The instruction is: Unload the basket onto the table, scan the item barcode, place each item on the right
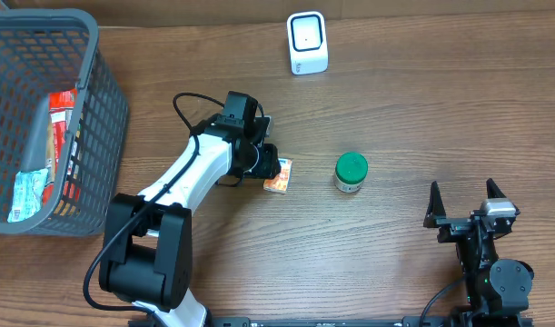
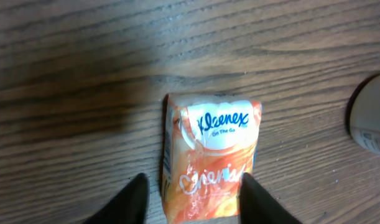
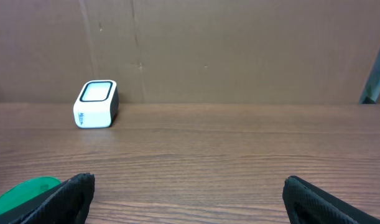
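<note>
Left pincer (image 2: 193, 180) straddled tissue pack (image 2: 211, 155) on table (image 2: 84, 93), jaws apart, not clamped. Right pincer (image 3: 188, 182) gaped, empty. Risk: soft pack could squash or slip, barcode missing scanner (image 1: 307, 43).

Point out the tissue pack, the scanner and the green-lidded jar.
tissue pack (image 2: 211, 162), left wrist view, middle of its front
scanner (image 1: 307, 36), overhead view, its top window
green-lidded jar (image 1: 351, 167), overhead view, its lid

The left arm (image 1: 191, 173) stretches forward, left fingers (image 2: 135, 200) partly apart; right fingers (image 3: 68, 196) spread wide.
</note>
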Robot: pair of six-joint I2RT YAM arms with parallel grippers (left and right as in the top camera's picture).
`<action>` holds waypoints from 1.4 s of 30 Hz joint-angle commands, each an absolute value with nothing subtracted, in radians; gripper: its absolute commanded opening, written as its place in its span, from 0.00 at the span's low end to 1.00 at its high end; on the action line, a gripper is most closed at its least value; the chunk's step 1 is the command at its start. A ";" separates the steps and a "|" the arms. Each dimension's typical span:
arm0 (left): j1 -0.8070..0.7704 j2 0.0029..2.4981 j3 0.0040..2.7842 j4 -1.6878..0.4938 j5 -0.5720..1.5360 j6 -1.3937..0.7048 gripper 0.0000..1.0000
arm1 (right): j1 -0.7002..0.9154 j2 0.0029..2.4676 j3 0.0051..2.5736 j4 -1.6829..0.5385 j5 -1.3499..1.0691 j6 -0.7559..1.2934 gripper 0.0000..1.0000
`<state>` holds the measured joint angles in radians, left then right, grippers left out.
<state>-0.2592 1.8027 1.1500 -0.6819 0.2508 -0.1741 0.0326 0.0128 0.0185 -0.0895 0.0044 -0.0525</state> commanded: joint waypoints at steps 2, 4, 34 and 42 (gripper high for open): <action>-0.255 1.813 1.114 -0.667 0.252 -0.158 0.28 | 0.027 0.003 0.008 -0.083 0.005 -0.054 1.00; -0.255 1.813 1.108 -0.657 0.253 -0.171 0.29 | 0.027 0.003 0.007 -0.083 0.005 -0.054 1.00; -0.246 1.867 1.098 -0.630 0.185 -0.206 0.04 | 0.027 0.003 0.008 -0.083 0.005 -0.054 1.00; -0.289 1.634 1.179 -0.805 -0.154 -0.317 0.04 | 0.027 0.003 0.008 -0.083 0.005 -0.054 1.00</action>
